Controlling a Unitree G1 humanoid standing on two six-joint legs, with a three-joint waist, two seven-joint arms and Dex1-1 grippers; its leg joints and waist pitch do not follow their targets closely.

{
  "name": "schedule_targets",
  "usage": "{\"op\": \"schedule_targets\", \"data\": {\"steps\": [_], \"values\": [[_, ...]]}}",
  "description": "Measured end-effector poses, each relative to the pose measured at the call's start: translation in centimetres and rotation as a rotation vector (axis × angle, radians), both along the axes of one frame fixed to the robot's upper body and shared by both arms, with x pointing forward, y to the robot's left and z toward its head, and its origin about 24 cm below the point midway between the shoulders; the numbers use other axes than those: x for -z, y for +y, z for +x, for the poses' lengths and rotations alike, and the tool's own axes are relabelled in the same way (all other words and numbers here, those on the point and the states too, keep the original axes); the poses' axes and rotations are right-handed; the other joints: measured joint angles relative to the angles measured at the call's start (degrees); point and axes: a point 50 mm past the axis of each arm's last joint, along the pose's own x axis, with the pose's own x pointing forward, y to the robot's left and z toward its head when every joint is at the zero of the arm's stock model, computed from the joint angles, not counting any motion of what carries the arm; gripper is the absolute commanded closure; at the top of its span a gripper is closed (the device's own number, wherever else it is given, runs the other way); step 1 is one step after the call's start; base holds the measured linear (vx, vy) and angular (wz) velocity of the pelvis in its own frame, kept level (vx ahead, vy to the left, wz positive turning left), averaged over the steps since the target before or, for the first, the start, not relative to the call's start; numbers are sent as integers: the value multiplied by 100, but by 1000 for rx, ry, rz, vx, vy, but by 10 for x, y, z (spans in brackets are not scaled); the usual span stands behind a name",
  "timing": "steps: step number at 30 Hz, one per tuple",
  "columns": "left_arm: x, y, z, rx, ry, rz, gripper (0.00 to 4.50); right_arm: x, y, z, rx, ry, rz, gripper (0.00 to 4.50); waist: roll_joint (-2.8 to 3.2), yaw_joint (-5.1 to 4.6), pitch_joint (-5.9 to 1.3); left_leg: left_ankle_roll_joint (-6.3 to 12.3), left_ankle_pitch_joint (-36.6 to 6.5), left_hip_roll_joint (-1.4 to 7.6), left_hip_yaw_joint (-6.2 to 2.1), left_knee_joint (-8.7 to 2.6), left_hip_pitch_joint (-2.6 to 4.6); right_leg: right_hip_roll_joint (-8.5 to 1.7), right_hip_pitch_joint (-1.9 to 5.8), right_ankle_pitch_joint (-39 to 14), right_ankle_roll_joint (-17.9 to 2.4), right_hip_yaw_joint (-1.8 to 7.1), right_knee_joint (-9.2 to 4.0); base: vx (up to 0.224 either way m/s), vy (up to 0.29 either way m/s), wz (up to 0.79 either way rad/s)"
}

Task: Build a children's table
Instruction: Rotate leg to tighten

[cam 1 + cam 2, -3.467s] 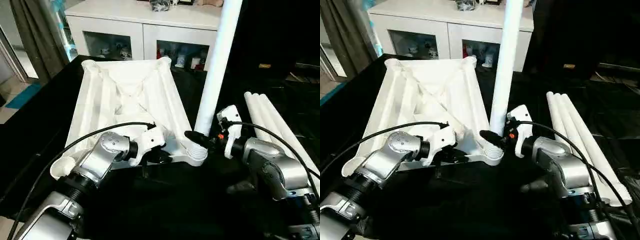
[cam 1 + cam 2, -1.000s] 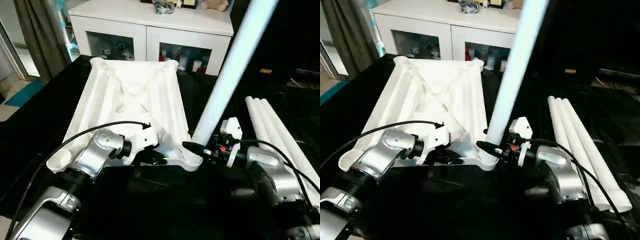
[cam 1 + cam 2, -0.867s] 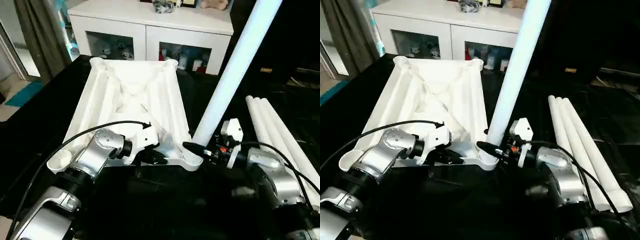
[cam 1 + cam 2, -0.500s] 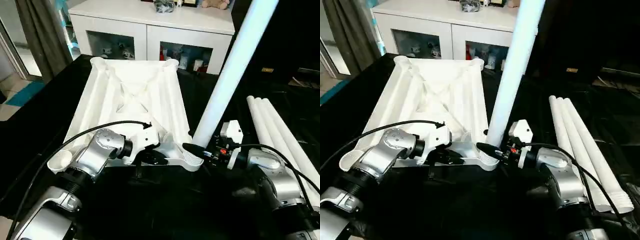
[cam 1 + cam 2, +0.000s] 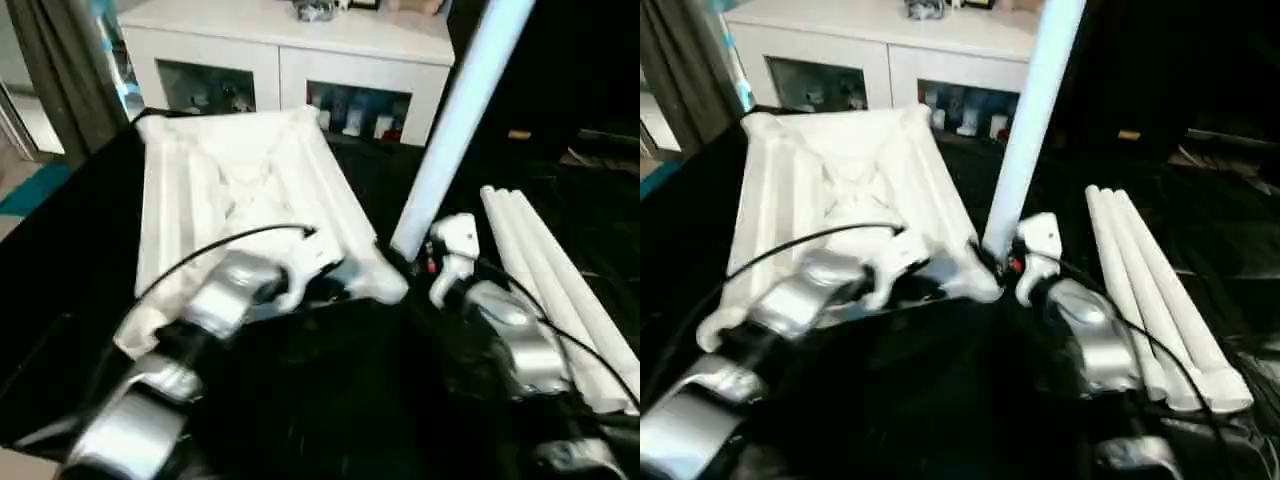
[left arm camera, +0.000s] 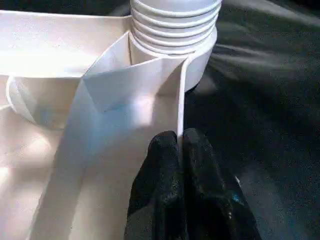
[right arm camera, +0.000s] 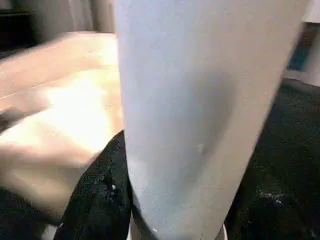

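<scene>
Table top (image 5: 235, 190), ribbed side up, lies on the black-sheeted table (image 5: 60, 250) in front of me, its near right corner socket (image 6: 192, 60) holding one leg (image 5: 450, 130) that rises tilted up out of frame. The left wrist view shows that leg's ribbed flared end sitting in the socket, with a diagonal rib running into the socket wall. My left gripper (image 6: 180, 142) is pinched shut on the thin near edge wall of the top, just beside that socket, one finger on each side of the wall. My right gripper (image 7: 165, 200) is clamped around the standing leg low down near the socket; the right wrist view shows one black finger (image 7: 97, 195) against the tube's side, and the tube hides whatever lies behind it. Three spare legs (image 5: 1150, 290) lie side by side on the black sheet to my right, flared ends toward me, apart from the top. A far corner socket (image 5: 305, 118) shows empty; the near left corner (image 5: 135, 335) is partly behind my left forearm. Beyond the table's far edge stands a white cabinet with glass doors (image 5: 300, 70), small items behind the glass. Bare black sheet lies between the top and the spare legs, and on the near side under my forearms.
</scene>
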Motion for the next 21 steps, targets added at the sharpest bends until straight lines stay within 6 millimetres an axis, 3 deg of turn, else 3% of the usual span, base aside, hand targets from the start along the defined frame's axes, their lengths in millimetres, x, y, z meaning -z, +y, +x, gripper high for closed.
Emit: {"op": "schedule_targets", "data": {"steps": [7, 21], "values": [[-1, -26, 7, -123, -37, 33, 450, -4, 13, 23, 229, 40, 9, 261, -6, -39, -4, 0, 0, -1, -5, -7, -2, 1, -9, 0, 1, -5, 0, 0, 0, 0], [-3, -28, 11, -159, -39, 41, 450, -7, 20, 32, 252, 48, -29, 261, -15, -102, -11, -1, -1, 0, -3, -14, 6, 1, -4, 9, -12, -5, 1, 0, 0, 0]]}}
